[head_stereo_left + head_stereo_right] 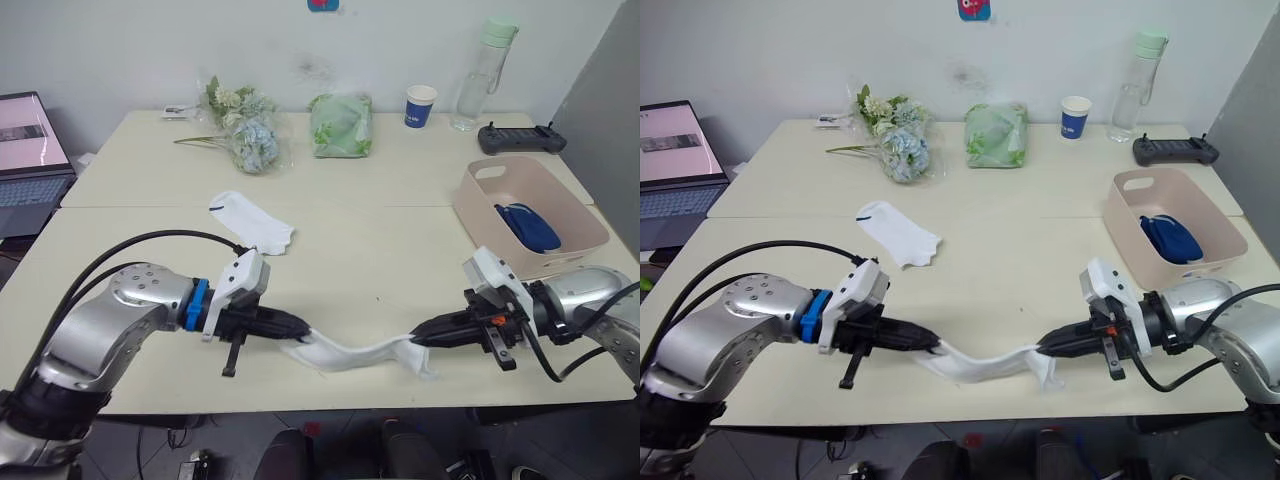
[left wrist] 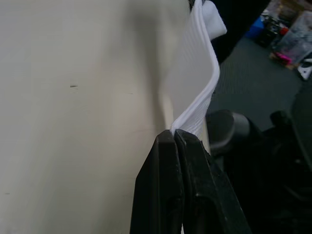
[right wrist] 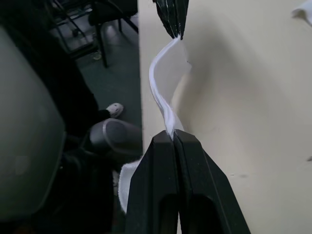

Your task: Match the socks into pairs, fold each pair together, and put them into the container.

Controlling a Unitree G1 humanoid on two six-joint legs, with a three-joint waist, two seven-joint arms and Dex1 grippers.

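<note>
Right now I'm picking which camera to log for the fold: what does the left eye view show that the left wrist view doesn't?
Left eye view alone: the second white sock lying flat, the pink container with navy socks inside, and the right gripper. Left wrist view alone: the left gripper's fingertips pressed shut on the fabric. Both: the white sock stretched along the table's near edge.

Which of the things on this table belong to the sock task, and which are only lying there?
Belong to the task:
- white sock pinched at its ends by the left gripper and right gripper
- second white sock
- pink tub holding blue socks

Only lying there:
- flowers
- green bag
- paper cup
- water bottle
- controller
- laptop
</note>
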